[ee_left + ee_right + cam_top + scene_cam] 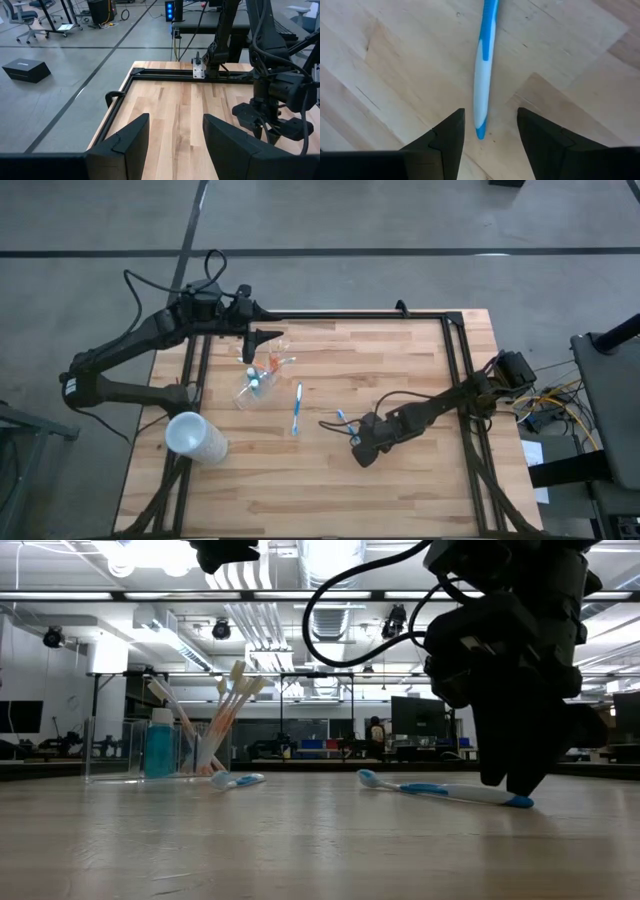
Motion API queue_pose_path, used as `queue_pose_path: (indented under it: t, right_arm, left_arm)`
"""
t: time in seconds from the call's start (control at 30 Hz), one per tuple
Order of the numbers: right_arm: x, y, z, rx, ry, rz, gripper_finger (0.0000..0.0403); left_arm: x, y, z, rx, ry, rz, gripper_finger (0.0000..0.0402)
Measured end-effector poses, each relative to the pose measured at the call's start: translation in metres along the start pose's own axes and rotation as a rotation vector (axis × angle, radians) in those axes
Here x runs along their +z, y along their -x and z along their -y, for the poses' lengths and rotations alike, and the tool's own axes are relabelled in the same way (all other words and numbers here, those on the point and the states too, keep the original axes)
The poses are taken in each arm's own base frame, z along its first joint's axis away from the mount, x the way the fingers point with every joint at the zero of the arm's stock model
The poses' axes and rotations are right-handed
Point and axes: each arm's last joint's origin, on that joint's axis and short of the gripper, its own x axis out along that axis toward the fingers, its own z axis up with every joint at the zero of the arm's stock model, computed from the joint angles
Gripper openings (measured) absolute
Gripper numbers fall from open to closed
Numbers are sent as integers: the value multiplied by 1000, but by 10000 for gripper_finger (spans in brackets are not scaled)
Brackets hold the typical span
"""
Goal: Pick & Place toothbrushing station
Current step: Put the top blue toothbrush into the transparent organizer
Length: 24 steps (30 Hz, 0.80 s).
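A white-blue toothbrush [345, 423] lies flat on the wooden table right of centre. My right gripper [490, 111] points steeply down over its handle end [480, 131]. The fingers are open, one on each side of that end, with a gap on both sides. A second white-blue toothbrush [297, 408] lies flat nearer the middle. The clear tumbler [120, 750] stands at the far left and holds the blue toothpaste tube [158, 745] and several white-orange toothbrushes [225, 710], which lean out of it. My left gripper [175, 135] hangs open, raised above the tumbler's far side.
A larger frosted whitish cup [195, 437] lies near the table's left front edge. A black frame rail [350, 315] runs along the far edge, and others run down both sides. Bare wood stretches across the near half of the table [300, 490].
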Motion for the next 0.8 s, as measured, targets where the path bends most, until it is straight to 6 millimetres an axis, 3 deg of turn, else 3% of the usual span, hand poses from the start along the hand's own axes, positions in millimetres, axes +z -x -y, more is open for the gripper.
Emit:
queue_pose_path:
  t: [0.37,0.53,0.8]
  right_arm:
    - [3,4,-13,51,11,10,178]
    - [6,12,-28,89,136,103,178]
    - [-1,14,-26,92,139,122,178]
  left_arm:
    - [0,0,0,0,0,0,191]
    - [0,0,0,0,0,0,191]
    - [0,0,0,0,0,0,191]
